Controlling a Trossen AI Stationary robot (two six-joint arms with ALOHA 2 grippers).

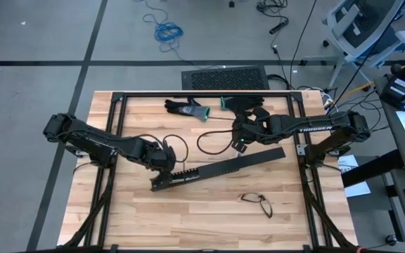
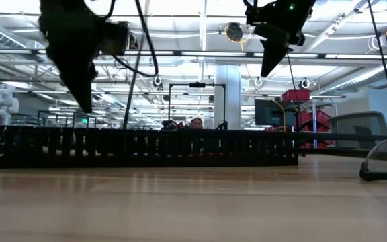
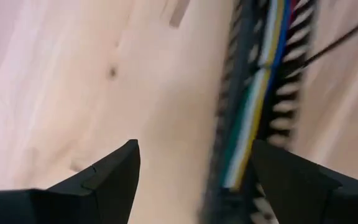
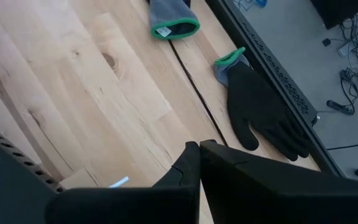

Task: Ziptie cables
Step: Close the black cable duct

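The cables (image 3: 261, 87), yellow, blue, green and red wires, lie lengthwise inside a long black slotted duct (image 1: 216, 169) that rests slantwise on the table. My left gripper (image 3: 194, 171) hangs open just above the duct's left end (image 1: 162, 160). In the left wrist view one finger stands over bare wood and the other over the duct; in the low view its tips (image 2: 86, 107) are clear of the duct (image 2: 140, 144). My right gripper (image 4: 199, 149) is shut with nothing in it, held in the air over the duct's right part (image 1: 241, 144).
Two grey-and-black gloves with green cuffs (image 1: 188, 107) (image 1: 248, 104) lie at the table's far side, also seen in the right wrist view (image 4: 263, 106). A black cord runs nearly straight on the wood (image 1: 206, 140). A small black wire-like object (image 1: 257, 202) lies near the front right.
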